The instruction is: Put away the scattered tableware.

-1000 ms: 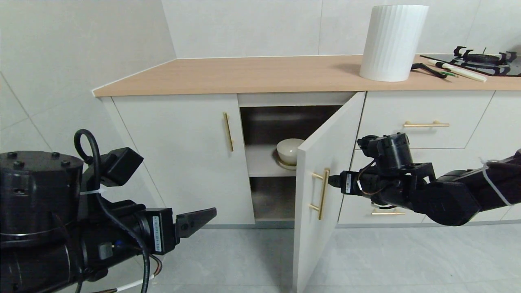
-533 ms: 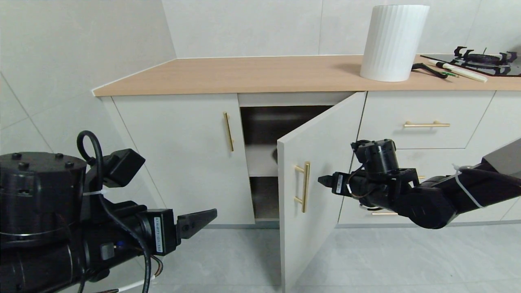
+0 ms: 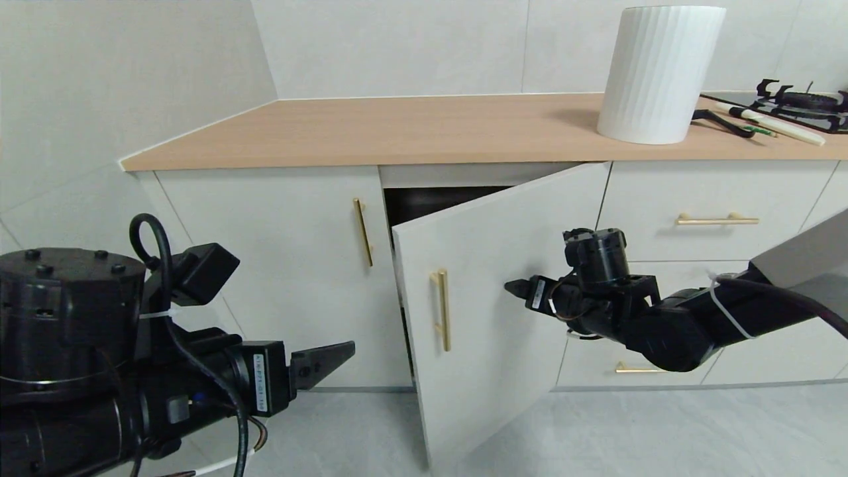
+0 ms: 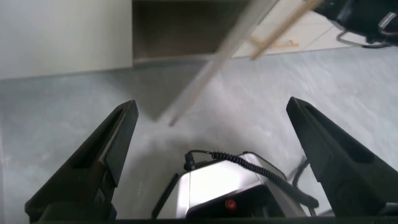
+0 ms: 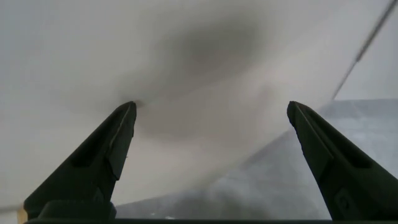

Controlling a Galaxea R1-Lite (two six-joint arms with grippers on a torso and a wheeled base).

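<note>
A white cabinet door (image 3: 490,265) with a slim brass bar handle (image 3: 442,309) stands partly ajar under a light wooden countertop (image 3: 397,126), with a dark gap at its hinge-free side. The right gripper (image 3: 513,287) is at the door's outer face, past the handle towards the hinges. In the right wrist view its fingers (image 5: 112,149) are spread wide with nothing between them. One tip is right at the panel; contact cannot be confirmed.

The left gripper (image 3: 341,351) hangs low over the pale grey tiled floor (image 3: 596,430), well apart from the door, in front of the closed neighbouring white door (image 3: 265,265). Its jaws gape fully and hold nothing.

Near the countertop's right end stands a tall white ribbed cylindrical container (image 3: 656,73). Just beside it, towards the right edge, lie the loose utensils: a black-handled tool (image 3: 722,122) and a long white stick-shaped piece (image 3: 782,126), close to a black gas hob (image 3: 805,103). White drawers with a brass pull (image 3: 715,219) sit below them.
</note>
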